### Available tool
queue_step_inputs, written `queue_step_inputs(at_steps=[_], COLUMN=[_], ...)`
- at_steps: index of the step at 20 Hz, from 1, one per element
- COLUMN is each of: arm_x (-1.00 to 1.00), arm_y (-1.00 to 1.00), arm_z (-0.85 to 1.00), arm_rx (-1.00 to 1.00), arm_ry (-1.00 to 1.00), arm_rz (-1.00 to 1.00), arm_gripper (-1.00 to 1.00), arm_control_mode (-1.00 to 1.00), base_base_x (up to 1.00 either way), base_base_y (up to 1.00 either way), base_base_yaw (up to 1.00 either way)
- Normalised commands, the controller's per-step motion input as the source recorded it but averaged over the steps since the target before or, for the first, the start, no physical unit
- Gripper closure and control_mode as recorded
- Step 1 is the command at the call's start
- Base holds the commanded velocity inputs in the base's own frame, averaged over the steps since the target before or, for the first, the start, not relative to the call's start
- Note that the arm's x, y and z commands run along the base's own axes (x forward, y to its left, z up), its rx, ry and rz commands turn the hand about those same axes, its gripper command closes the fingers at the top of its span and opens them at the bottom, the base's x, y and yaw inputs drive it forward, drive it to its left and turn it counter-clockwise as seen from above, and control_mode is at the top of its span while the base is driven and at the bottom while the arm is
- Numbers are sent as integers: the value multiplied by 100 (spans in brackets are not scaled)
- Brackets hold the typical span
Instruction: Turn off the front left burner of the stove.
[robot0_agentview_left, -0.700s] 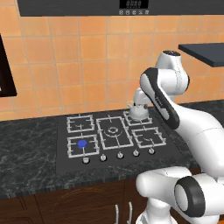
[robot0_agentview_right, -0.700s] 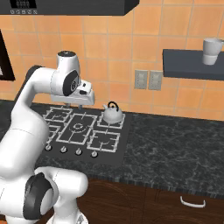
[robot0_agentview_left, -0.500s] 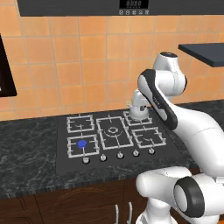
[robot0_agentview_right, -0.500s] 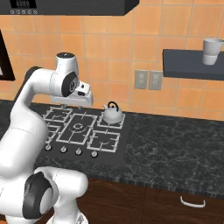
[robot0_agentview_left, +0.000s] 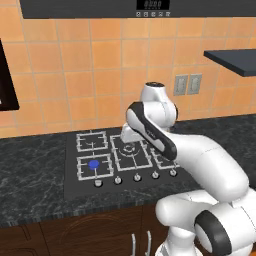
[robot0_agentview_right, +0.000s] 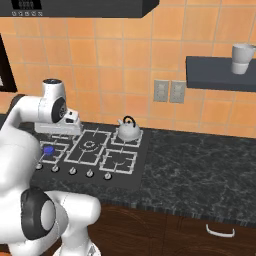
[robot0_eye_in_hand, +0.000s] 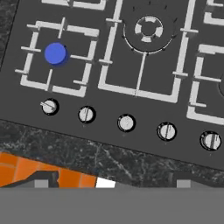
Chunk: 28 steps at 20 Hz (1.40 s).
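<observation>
- Risk: five knobs in a row along the stove (robot0_eye_in_hand: 131, 92) front edge look alike. If we drop on the 2nd knob (robot0_eye_in_hand: 86, 114) instead of the far-left knob (robot0_eye_in_hand: 49, 106), we judge we'd turn the wrong burner and the flame stays on.
- Risk: far-left knob pointer sits slanted while the other four read approx. upright. We take that as the "on" pos.; under-rotating would prob. leave the burner lit.
- Risk: knob is small and round. An off-centre grip could slip, or the fingers could hit the grate (robot0_eye_in_hand: 59, 59) just behind it.
- Burner (robot0_agentview_left: 93, 164): lit, blue disc at grate centre, front left corner of the cooktop. Same burner in right base view (robot0_agentview_right: 48, 149).
- Gripper (robot0_agentview_right: 59, 129): hangs above the cooktop, over the left/centre area, well clear of the knobs. Fingers are barely visible at the hand view bottom, so we cannot tell how wide they stand. Nothing seen in its hold.
- Rel. pos.: in hand view, burner lies upper left and its knob lower left of centre; the view centres nearer the middle grate (robot0_eye_in_hand: 144, 48) and 3rd knob (robot0_eye_in_hand: 126, 123). We judge the hand needs to shift toward the left knob, then descend.
- Kettle (robot0_agentview_right: 128, 131) sits on the rear right grate, well apart from the work area.
</observation>
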Motion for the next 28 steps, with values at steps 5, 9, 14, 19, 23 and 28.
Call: queue_step_inputs(at_steps=[5, 9, 14, 19, 23, 28], arm_x=[0, 4, 3, 8, 24, 24], arm_y=[100, 100, 82, 21, 4, 6], arm_z=[-90, -88, -62, -26, -12, -20], arm_rx=[-12, -16, -15, -3, 0, 0], arm_ry=[2, 0, 1, 9, 6, 0], arm_rz=[28, 32, 32, 8, 4, 0], arm_gripper=[-100, -100, -100, -100, -100, -100], arm_control_mode=[-100, -100, -100, -100, -100, -100], base_base_x=[0, 0, 0, 0, 0, 0], base_base_y=[0, 0, 0, 0, 0, 0], base_base_yaw=[0, 0, 0, 0, 0, 0])
